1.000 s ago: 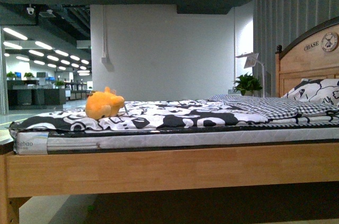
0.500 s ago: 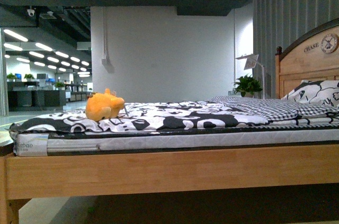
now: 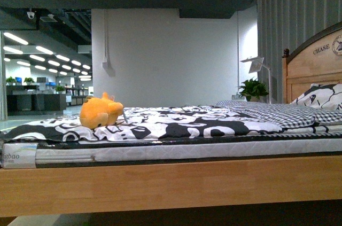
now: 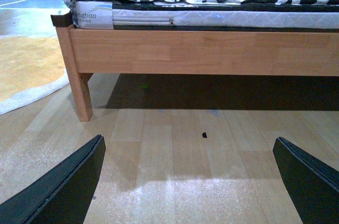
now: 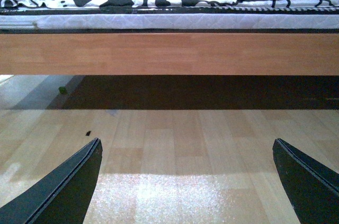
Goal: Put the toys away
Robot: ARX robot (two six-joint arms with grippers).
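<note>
Over floor [image 4: 159, 192], facing bed [image 4: 212, 52]: left gripper [image 4: 188, 138], right gripper [image 5: 186, 140] spread wide.

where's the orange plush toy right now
In the front view, the orange plush toy lies at left on the black-and-white bedspread, at the end opposite the headboard.

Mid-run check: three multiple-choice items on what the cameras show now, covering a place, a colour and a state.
1. Where is the plush toy?
A: on the floor. B: on the bed, at the end away from the headboard. C: on a pillow.
2. What colour is it?
A: blue. B: green. C: orange-yellow.
3. How are the left gripper and right gripper?
A: both open, empty. B: both shut. C: left holds the toy.
Answers: 1 B, it lies on the patterned cover, far from the headboard; 2 C, plain in the front view; 3 A, each wrist view shows fingers wide apart, nothing between.
</note>
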